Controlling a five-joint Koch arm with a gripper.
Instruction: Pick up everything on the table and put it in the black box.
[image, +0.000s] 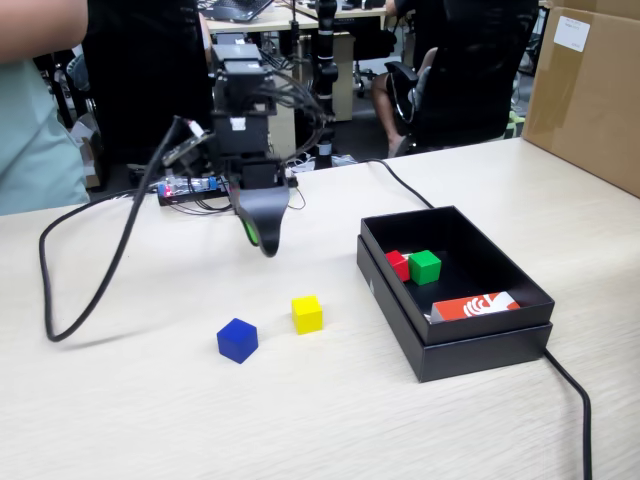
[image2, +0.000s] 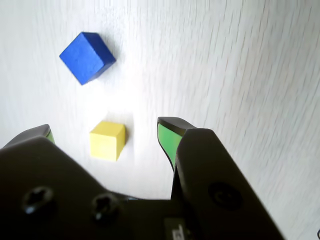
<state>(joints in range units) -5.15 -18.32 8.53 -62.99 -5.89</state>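
The pincer (image2: 105, 131) hangs spread above the tabletop (image: 150, 420), yellow cube (image2: 107, 140) between its jaws, blue cube (image2: 87, 57) skewed beyond. Red cube (image: 398, 264) and green cube (image: 425, 266) sit touching inside the black box (image: 470, 345), beside a red-and-white card (image: 476, 306).

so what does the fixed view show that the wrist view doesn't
Only the fixed view shows the black box holding the red cube, green cube and a red-and-white card, plus the black cable. Only the wrist view shows the gripper open, its jaws apart around the yellow cube. Both show the yellow cube, the blue cube and the table.
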